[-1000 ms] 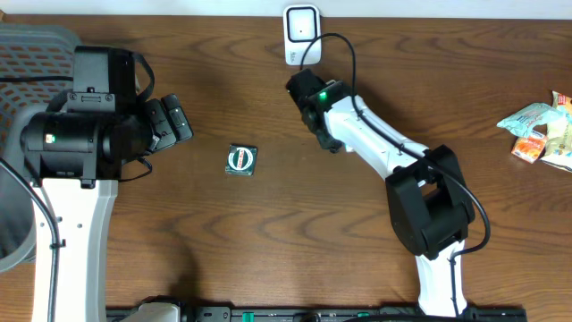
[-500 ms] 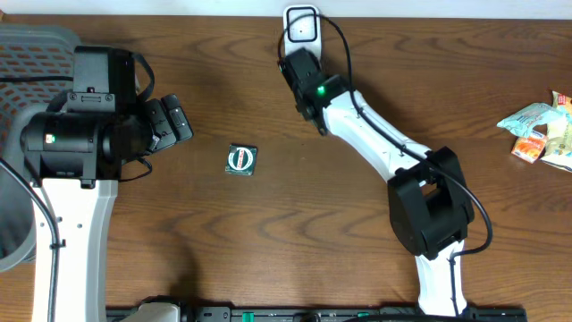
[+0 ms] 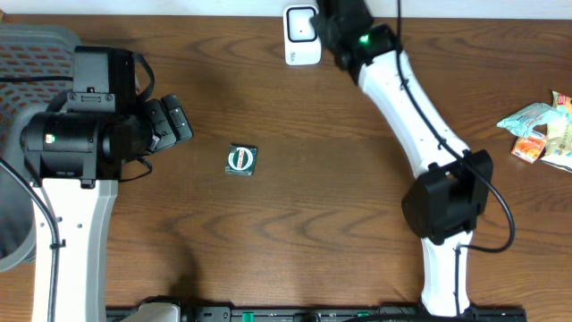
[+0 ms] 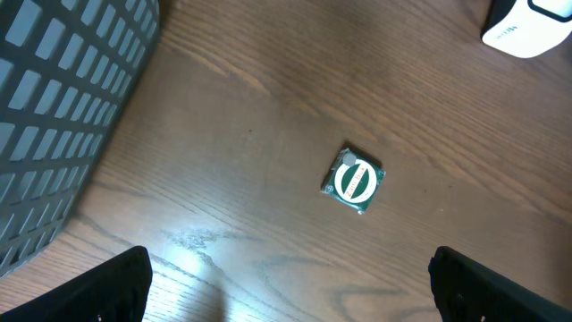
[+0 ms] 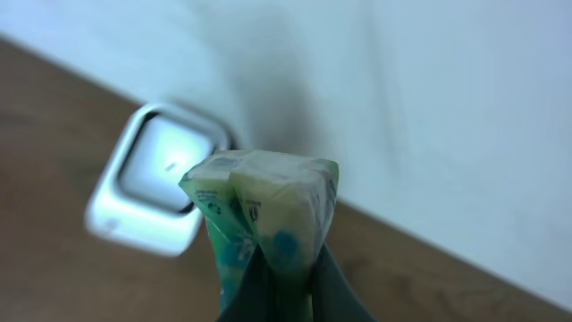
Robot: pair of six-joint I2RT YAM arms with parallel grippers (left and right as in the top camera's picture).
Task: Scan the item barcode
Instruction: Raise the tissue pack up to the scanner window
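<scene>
Overhead: packet held at the scanner, left arm idle

Overhead, the right arm reaches to the 12 o'clock edge of the table, where the right gripper sits just beside the white scanner, on its 3 o'clock side. The right wrist view shows its fingers pinched shut on a green-and-white packet, which stands upright above the fingertips. There the scanner's pale window lies at the packet's 9 o'clock; whether the two touch cannot be told, and no barcode can be made out in the blur.

At 9 o'clock the left gripper has its jaws spread wide and holds nothing. A dark green square sachet lies flat near the table's middle, apart from both arms. A grey basket stands at 10 o'clock, and some loose snack packets lie at 3 o'clock.
</scene>
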